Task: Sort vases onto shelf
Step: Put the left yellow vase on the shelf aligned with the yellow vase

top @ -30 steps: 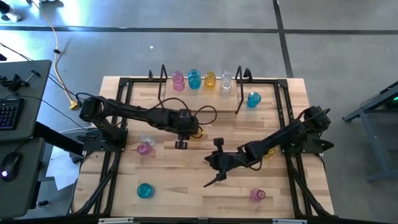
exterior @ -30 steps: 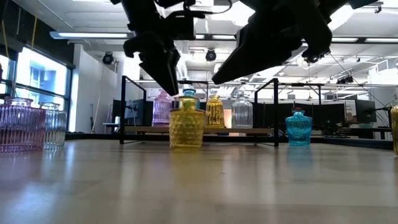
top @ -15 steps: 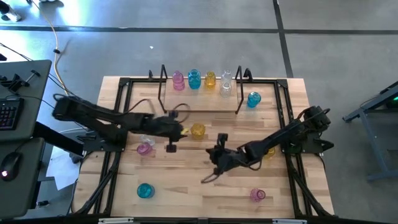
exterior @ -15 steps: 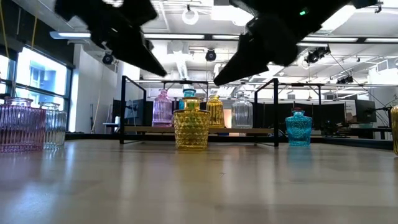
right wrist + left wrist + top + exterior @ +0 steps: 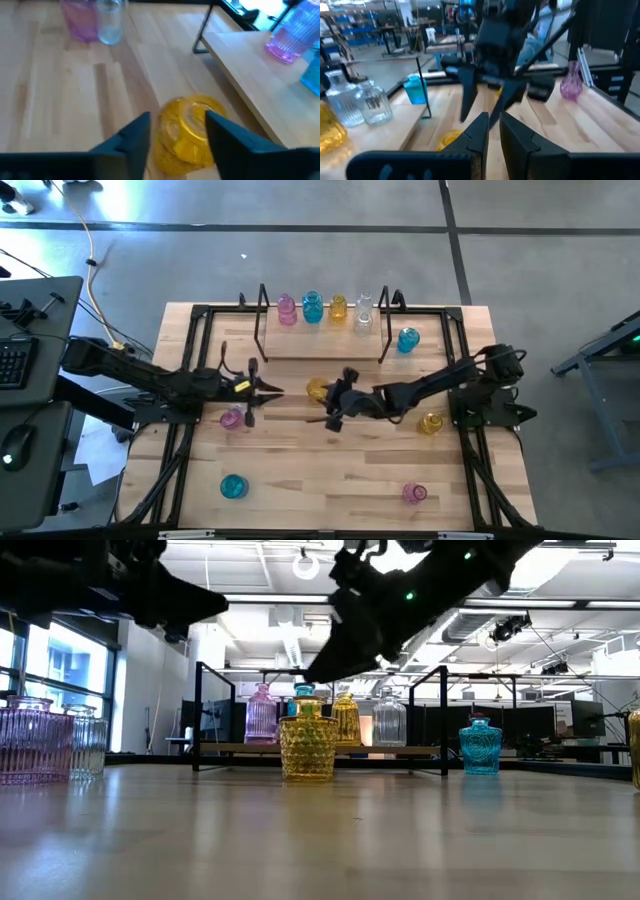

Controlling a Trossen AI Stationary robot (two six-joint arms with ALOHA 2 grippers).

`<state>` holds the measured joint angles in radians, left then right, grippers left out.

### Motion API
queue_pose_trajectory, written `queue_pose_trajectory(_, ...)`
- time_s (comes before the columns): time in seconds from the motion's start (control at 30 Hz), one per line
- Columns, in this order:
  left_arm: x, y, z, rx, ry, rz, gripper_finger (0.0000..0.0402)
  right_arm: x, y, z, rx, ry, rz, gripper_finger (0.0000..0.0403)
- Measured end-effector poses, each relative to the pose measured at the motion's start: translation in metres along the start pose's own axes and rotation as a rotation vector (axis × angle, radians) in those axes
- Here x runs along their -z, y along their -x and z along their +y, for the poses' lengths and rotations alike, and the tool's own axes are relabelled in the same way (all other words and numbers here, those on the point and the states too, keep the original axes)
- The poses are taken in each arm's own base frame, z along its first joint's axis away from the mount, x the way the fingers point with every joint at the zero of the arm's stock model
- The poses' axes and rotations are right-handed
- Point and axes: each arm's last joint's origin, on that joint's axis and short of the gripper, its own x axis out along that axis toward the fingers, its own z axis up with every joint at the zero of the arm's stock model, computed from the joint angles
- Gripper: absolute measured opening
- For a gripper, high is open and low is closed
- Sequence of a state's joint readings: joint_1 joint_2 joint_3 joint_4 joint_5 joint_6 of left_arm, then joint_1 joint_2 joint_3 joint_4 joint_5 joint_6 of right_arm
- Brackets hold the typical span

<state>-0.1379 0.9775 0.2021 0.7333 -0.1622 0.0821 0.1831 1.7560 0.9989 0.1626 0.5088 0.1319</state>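
Observation:
A yellow vase (image 5: pixel 315 388) stands upright on the table's middle, in front of the shelf (image 5: pixel 383 330). My right gripper (image 5: pixel 177 117) is open, reaching in from the table's right, its fingertips still above and just short of this vase (image 5: pixel 186 131). My left gripper (image 5: pixel 277 390) hovers left of the vase and points level at it, its fingers (image 5: pixel 480 131) a narrow gap apart with nothing between them. On the shelf stand a pink (image 5: pixel 287 308), a teal (image 5: pixel 312 307), a yellow (image 5: pixel 338 307) and a clear vase (image 5: pixel 363 313).
Loose vases stand on the table: a teal one (image 5: pixel 407 339) right of the shelf, a yellow one (image 5: pixel 431 423) under the right arm, a pink (image 5: pixel 232 419) and a clear one (image 5: pixel 236 404) at the left, a teal one (image 5: pixel 233 486) and a pink one (image 5: pixel 414 494) near the front edge.
My left gripper has drawn back from above the yellow vase toward the table's left edge and tipped from pointing down to level. My right gripper has swung from the table's middle toward the far edge and now hovers just above and beside the yellow vase.

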Motion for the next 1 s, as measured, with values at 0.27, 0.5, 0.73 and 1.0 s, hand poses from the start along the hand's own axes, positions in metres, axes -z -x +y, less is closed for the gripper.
queue_pose_trajectory(0.27, 0.003, 0.005, 0.001, -0.001, 0.002, -0.005, 0.0035, 0.009, -0.024, -0.014, 0.090, -0.046, 0.008, 0.0313)
queue_pose_trajectory(0.5, 0.003, 0.005, 0.001, -0.001, 0.003, -0.005, 0.0035, 0.015, -0.038, -0.026, 0.066, -0.120, 0.029, 0.0316)
queue_pose_trajectory(0.73, 0.004, 0.005, 0.000, 0.000, 0.002, 0.002, 0.0035, 0.017, -0.046, -0.026, 0.018, -0.136, 0.009, 0.0245)
queue_pose_trajectory(1.0, 0.004, 0.004, 0.000, 0.001, 0.001, 0.009, 0.0035, 0.016, -0.046, -0.025, 0.006, -0.112, -0.004, 0.0161)
